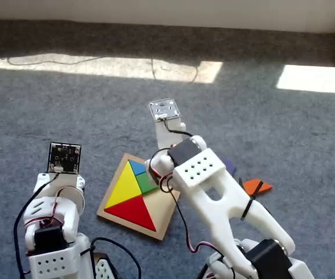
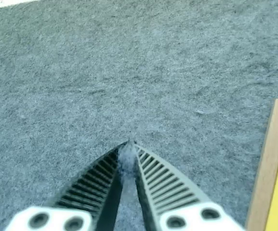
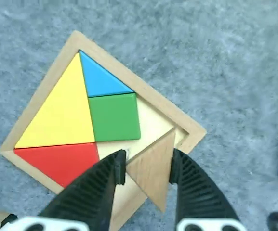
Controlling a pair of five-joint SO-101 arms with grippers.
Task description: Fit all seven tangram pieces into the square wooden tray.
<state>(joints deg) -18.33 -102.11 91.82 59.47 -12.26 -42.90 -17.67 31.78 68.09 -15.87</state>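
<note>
The tray (image 1: 129, 224) lies lower centre in the high view, holding 4 pieces: yellow triangle (image 3: 61, 115), red triangle (image 3: 61, 161), blue triangle (image 3: 100, 79), green square (image 3: 113, 117). The right pincer (image 3: 148, 156) is clamped on a tan triangle (image 3: 153, 175) over it. The left pincer (image 2: 130, 144) is pressed together above the grey surface (image 2: 129, 72).

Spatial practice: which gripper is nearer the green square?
Right. The right gripper hangs over the tray beside the green square, holding a wooden triangle; the left gripper sits over carpet outside the tray.
</note>
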